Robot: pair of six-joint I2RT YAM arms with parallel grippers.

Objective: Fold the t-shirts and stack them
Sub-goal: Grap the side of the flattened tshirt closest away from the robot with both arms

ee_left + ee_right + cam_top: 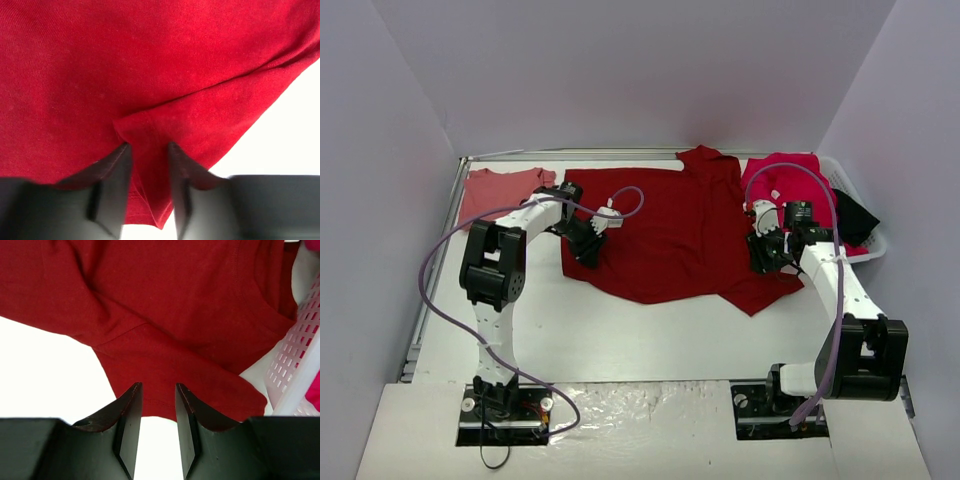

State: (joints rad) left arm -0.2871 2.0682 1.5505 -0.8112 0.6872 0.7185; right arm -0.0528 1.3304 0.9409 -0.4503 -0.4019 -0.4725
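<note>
- Top view: crimson shirt point(670, 235) is spread flat on the table point(620, 340), with 1 side just beside the basket point(868, 248).
- Raspberry shirt point(780, 178) is heaped in the basket, with a black cloth point(852, 215) in there too.
- Salmon shirt point(500, 188) lies well apart from the basket, beyond the crimson one.
- My left claw point(590, 245) sits on the crimson edge farthest from the basket. My right claw point(763, 255) is on the edge nearest it.
- Left wrist view: my 2 fingers point(117, 175) straddle a raised ruck of crimson cloth that fills the gap. I can't tell if it's clamped.
- Right wrist view: jaws are apart, with bare table showing through the gap. The crimson sleeve hem lies at the tips, not pinched. The basket wall is just beside that sleeve.
</note>
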